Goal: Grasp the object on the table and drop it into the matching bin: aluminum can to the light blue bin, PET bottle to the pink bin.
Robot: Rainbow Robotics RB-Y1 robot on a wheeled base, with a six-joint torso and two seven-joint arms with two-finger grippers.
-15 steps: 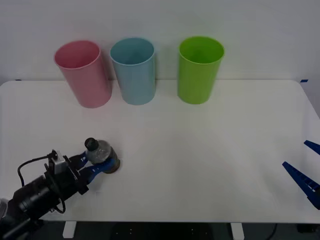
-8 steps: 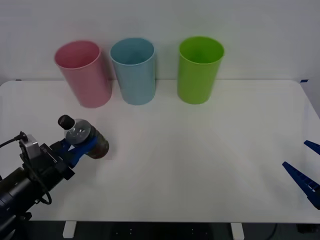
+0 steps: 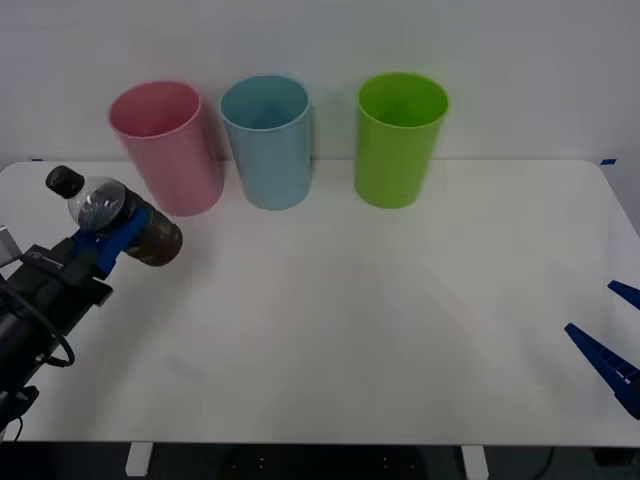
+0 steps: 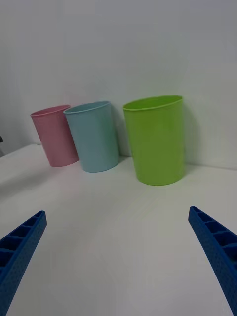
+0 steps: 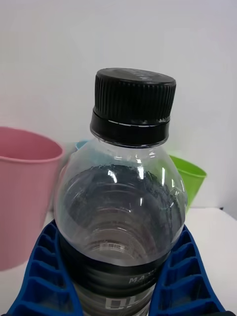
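Note:
My left gripper (image 3: 112,235) is shut on the PET bottle (image 3: 110,217), a small clear bottle with a black cap and a dark lower body. It holds the bottle in the air at the table's far left, tilted, just in front and to the left of the pink bin (image 3: 167,147). In the left wrist view the bottle (image 5: 123,197) stands between the blue fingers (image 5: 42,276), with the pink bin (image 5: 22,197) behind it. The light blue bin (image 3: 266,140) stands right of the pink one. My right gripper (image 3: 612,350) is open and parked at the table's right edge.
A green bin (image 3: 398,138) stands right of the light blue bin; the three bins line the back of the white table (image 3: 380,320). From the right wrist they show as the pink bin (image 4: 54,134), the light blue bin (image 4: 94,136) and the green bin (image 4: 155,139).
My left gripper has lifted the bottle off the table and carried it up and to the left, toward the pink bin. The right arm has not moved.

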